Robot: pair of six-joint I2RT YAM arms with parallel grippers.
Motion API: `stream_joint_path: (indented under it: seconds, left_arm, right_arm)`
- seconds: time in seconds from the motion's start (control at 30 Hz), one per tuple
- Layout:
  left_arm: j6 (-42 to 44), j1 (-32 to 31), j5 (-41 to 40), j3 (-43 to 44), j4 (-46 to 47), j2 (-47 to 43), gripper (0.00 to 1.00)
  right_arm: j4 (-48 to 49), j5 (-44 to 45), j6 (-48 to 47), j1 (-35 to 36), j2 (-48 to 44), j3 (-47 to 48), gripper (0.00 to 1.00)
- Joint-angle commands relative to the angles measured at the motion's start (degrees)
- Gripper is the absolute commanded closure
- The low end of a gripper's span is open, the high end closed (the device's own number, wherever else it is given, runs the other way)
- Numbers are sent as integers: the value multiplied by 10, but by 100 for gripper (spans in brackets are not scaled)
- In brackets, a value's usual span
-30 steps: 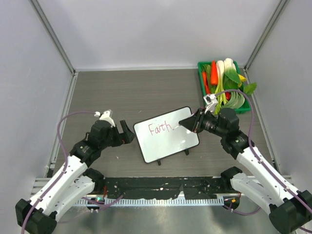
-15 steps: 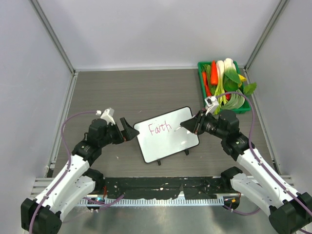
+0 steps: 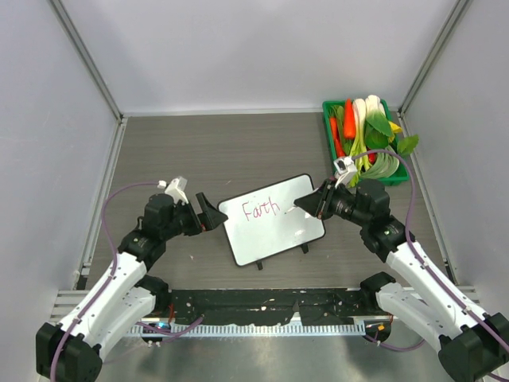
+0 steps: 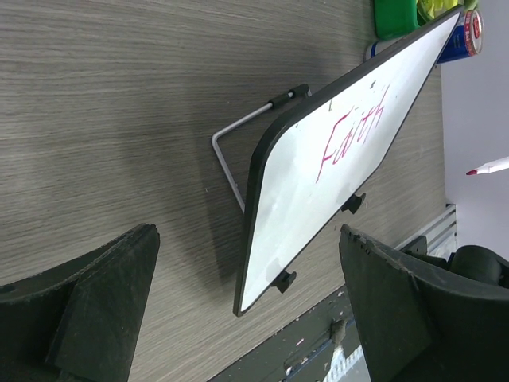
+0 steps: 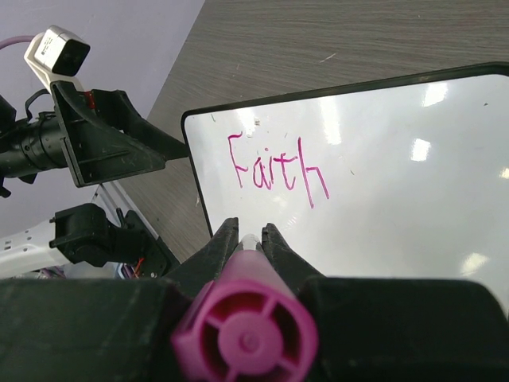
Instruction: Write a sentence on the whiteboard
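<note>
Your right gripper (image 3: 308,201) is pinched tight on the magenta-capped marker (image 5: 246,330). Its tip is aimed just right of the pink handwritten word "Faith" (image 3: 261,210) and seems slightly off the surface, likely poised for the next word. The small white rounded-corner whiteboard (image 3: 274,235) stands tilted on its black feet mid-way across the grey wood-grain table (image 3: 238,151). Your left gripper (image 3: 208,213), jaws spread wide, brackets the board's left edge without touching, probably to steady it.

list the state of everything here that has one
whiteboard, propped tilted on its stand
sentence, only "Faith" written
marker, uncapped, gripped in the right end effector
right end effector, shut on the marker
left end effector, open, holding nothing
green tray, full of vegetables
</note>
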Motion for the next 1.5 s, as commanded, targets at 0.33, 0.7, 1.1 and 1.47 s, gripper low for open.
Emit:
stream_joint_path:
  seconds: [0.33,0.7,1.1,1.47]
  left_arm:
    - [-9,22,92,-43,149,27,8]
    - [-12,25,142,-65,299,136,26]
    - [90,29,107,-39,261,221,59]
    - [141,29,61,-36,222,205,74]
  right_arm:
    - [53,3,-4,-1,15,-1,99]
    - [59,2,-8,-2,23,-2,99]
    - [53,25,-39,-2,34,-1,99]
    - [47,99,-88,-1,53,19,99]
